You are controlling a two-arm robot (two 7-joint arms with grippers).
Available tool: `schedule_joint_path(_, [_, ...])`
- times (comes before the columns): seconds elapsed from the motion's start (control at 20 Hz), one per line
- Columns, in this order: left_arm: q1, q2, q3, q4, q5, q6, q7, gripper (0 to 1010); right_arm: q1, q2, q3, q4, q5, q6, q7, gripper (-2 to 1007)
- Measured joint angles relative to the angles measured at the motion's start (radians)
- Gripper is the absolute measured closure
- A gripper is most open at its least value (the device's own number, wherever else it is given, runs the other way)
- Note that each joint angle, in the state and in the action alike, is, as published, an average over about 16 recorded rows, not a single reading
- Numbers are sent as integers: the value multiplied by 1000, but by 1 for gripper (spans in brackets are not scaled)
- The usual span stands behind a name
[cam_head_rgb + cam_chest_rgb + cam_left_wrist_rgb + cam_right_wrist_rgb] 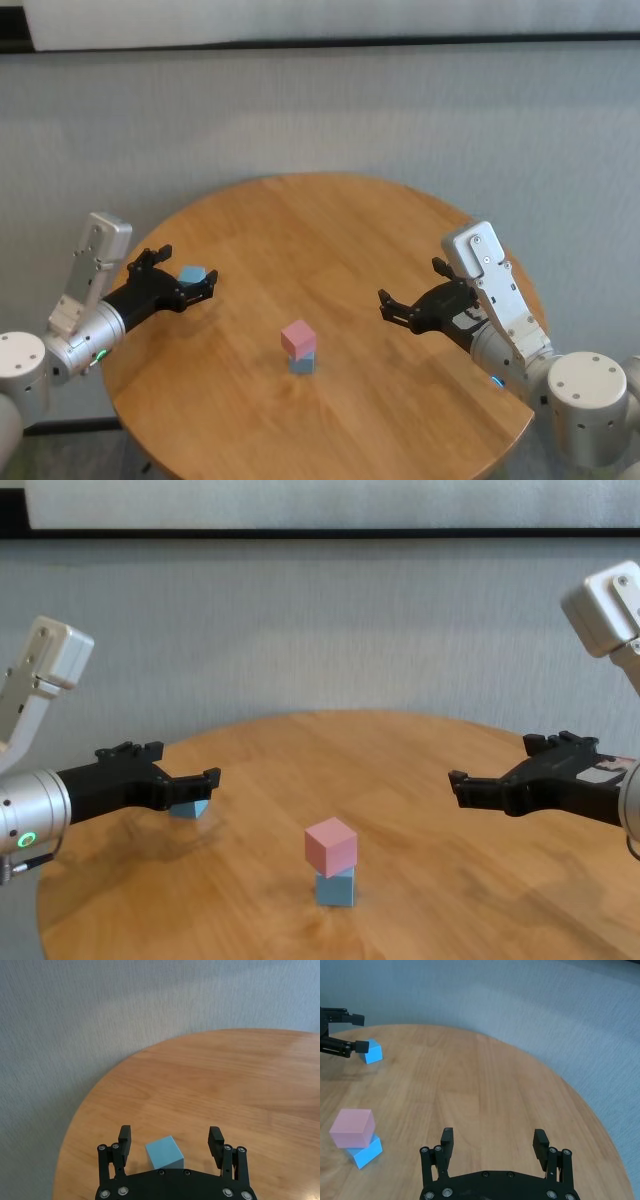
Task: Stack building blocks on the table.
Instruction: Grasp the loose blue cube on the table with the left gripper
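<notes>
A pink block [298, 337] sits stacked on a light blue block [302, 363] near the middle of the round wooden table [330, 220]; the stack also shows in the chest view [331, 845] and the right wrist view [352, 1127]. A second light blue block [191, 273] rests on the table at the left. My left gripper [189, 267] is open with this block [164, 1152] below its fingers, not touching them. My right gripper [411, 283] is open and empty, hovering over the table's right side, well apart from the stack.
The table's edge runs close behind the left block. A grey textured wall stands behind the table. Bare wood lies between the stack and each gripper.
</notes>
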Motion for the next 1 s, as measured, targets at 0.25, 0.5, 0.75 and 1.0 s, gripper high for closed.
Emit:
schedule_joint_path(0.25, [29, 13, -5, -60, 13, 42, 11, 10, 0, 0, 0, 0, 0, 0, 0, 0])
schedule_joint_path(0.5, [29, 11, -11, -58, 26, 60, 17, 10, 0, 0, 0, 0, 0, 0, 0, 0])
schedule_joint_path(0.75, [14, -1, -19, -18, 37, 56, 17, 10, 0, 0, 0, 0, 0, 0, 0, 0])
schedule_joint_path(1.0, [-4, -15, -29, 27, 46, 40, 13, 10, 0, 0, 0, 0, 0, 0, 0, 0])
